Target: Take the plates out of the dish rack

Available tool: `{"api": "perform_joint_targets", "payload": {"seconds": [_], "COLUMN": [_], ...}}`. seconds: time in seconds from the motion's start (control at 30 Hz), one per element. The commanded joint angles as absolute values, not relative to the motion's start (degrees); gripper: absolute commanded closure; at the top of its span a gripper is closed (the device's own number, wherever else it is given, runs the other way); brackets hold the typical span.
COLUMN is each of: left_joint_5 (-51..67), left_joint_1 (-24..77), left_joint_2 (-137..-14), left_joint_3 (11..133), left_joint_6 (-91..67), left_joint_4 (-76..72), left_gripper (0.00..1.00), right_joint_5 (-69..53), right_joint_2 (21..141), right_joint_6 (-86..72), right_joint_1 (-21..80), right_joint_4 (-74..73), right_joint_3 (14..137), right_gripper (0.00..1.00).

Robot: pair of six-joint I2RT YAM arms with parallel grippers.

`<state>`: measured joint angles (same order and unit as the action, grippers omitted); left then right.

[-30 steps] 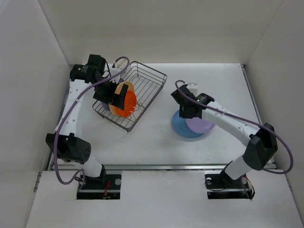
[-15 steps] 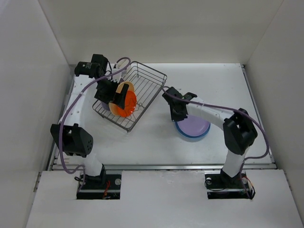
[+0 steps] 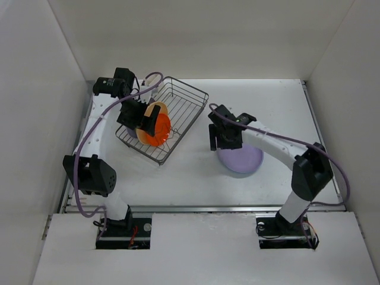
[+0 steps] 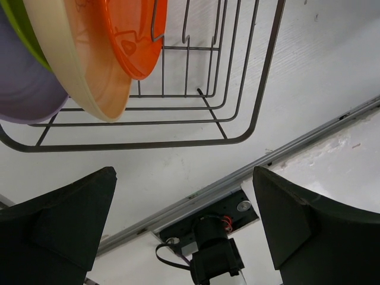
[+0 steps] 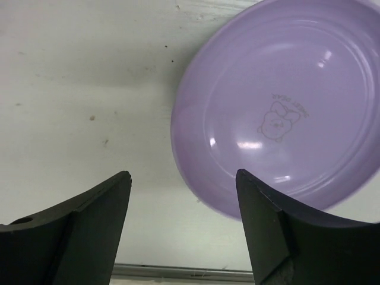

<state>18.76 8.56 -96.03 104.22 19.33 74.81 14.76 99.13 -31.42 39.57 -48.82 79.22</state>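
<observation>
The left gripper was held wide open and empty at the dish rack near the desk's far-left corner, with plates stood inside. The right gripper was spread open, empty, over a lavender plate laid mid-desk.

Wide open over the edge of the lavender plate. Inside the rack, free at the far-right end; blocked at the left end by upright red-orange plate, tan plate and others packed tight. Hemmed by left wall close beside.
</observation>
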Motion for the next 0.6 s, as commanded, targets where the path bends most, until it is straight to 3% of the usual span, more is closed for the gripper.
{"api": "perform_joint_targets", "payload": {"seconds": [0.0,0.27,0.5,0.57], "left_joint_5": [18.11,13.97,3.18,2.63], "left_joint_1": [8.35,12.21,15.11,16.60], "left_joint_2": [-91.50,-96.15,-98.88,-98.88], "left_joint_3": [104.93,108.90,112.76,112.76], "left_joint_6": [20.65,20.04,17.40,18.62], "left_joint_4": [75.50,76.03,73.66,73.65], "left_gripper": [0.01,0.02,0.16,0.24], "right_joint_5": [16.44,16.35,17.05,17.58], "right_joint_2": [88.72,75.68,74.09,72.87], "right_joint_6": [-33.40,-36.47,-38.58,-38.58], "right_joint_1": [40.43,40.43,40.43,40.43], "right_joint_4": [-49.23,-43.16,-40.96,-39.03], "right_joint_3": [81.74,71.22,66.72,65.57], "right_gripper": [0.23,0.18,0.18,0.18]}}
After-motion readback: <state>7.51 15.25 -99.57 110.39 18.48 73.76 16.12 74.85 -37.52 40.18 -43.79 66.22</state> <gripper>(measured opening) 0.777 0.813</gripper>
